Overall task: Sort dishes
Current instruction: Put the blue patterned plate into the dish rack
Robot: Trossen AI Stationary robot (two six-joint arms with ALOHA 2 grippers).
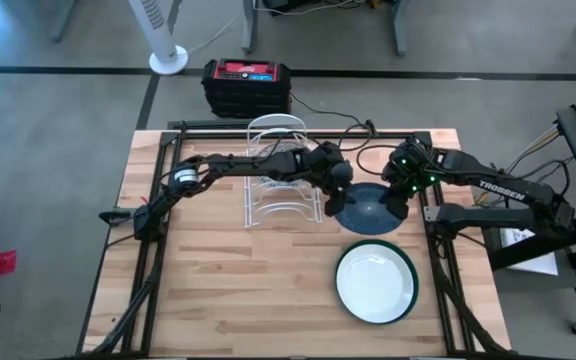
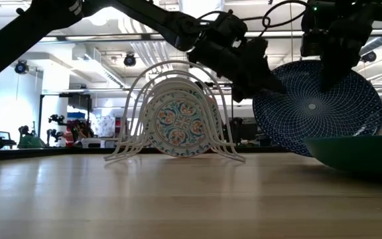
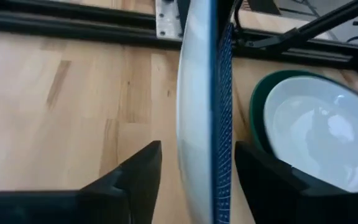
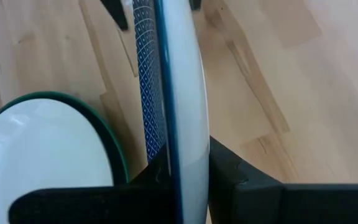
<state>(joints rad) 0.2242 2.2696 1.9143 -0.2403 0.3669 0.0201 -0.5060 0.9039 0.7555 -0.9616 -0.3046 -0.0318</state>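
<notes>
1. The blue speckled dish (image 1: 368, 208) stands on edge above the table, tilted, between the two grippers, just right of the white wire rack (image 1: 280, 185) and behind the stacked dishes at the front right
2. In the low view its patterned blue face (image 2: 317, 107) shows nearly whole, with its lower edge hidden behind the green rim in front
3. The right gripper (image 4: 178, 171) is pressed together on the dish's rim, one finger on the patterned side and one on the pale back
4. The left gripper (image 3: 197, 171) sits astride the opposite rim with its fingers (image 3: 132, 180) spread, a clear gap on both sides of the dish
5. The floral dish (image 2: 180, 123) stands upright in the wire rack, left of the blue one
6. The plain white dish (image 1: 374, 283) lies flat inside the green dish (image 1: 412, 290), whose rim shows around it, at the front right of the wooden table (image 1: 218, 290)
7. Behind the table, on the floor, sits a black and red box (image 1: 248, 85), with a white fan base (image 1: 168, 58) to its left
</notes>
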